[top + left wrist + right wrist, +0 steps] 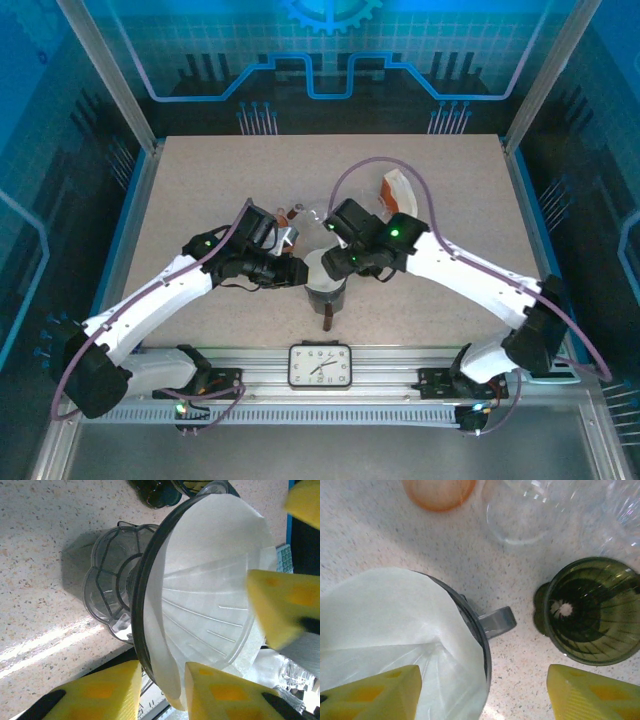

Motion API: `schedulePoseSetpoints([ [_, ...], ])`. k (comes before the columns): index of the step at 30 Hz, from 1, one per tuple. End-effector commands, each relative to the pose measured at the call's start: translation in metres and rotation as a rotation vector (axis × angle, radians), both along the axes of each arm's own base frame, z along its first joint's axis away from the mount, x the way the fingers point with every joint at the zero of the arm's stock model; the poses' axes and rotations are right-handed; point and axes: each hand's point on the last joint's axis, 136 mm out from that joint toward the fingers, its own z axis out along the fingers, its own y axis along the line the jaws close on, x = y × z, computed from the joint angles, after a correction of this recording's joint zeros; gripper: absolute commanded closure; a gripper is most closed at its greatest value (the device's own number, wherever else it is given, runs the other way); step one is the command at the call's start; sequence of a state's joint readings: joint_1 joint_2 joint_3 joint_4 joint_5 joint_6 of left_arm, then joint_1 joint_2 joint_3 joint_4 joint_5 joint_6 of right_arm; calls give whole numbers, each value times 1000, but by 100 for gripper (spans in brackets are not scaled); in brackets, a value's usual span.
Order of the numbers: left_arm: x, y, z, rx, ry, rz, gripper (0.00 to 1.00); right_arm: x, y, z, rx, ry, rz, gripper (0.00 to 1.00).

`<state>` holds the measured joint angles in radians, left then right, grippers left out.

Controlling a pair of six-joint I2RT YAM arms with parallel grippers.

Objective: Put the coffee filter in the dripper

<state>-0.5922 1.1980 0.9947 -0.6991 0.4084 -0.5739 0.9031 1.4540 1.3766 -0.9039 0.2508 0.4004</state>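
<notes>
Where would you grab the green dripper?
Probably its rim, from straight above: the green dripper stands upright, open and empty, so one finger can slip inside, one outside. The handle of the grey dripper crowds one side.

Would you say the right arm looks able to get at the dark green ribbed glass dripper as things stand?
Probably yes: the dark green ribbed glass dripper stands upright on the bare table just beside the right gripper, whose jaws are open, and nothing covers it or blocks the way.
</notes>
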Motion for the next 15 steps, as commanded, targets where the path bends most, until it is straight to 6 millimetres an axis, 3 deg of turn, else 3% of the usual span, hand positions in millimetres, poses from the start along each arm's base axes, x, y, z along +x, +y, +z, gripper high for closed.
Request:
schedulePoseSetpoints([
  [1,-1,0,-2,-2,5,7,68,-1,-7,29,58,-90,-23,31],
  [9,1,-1,9,-27,-28,10,60,0,-38,52,181,-280,-112,31],
  [15,2,0,25,-52,-74,20,54,-5,-62,36,182,-285,-168,31],
])
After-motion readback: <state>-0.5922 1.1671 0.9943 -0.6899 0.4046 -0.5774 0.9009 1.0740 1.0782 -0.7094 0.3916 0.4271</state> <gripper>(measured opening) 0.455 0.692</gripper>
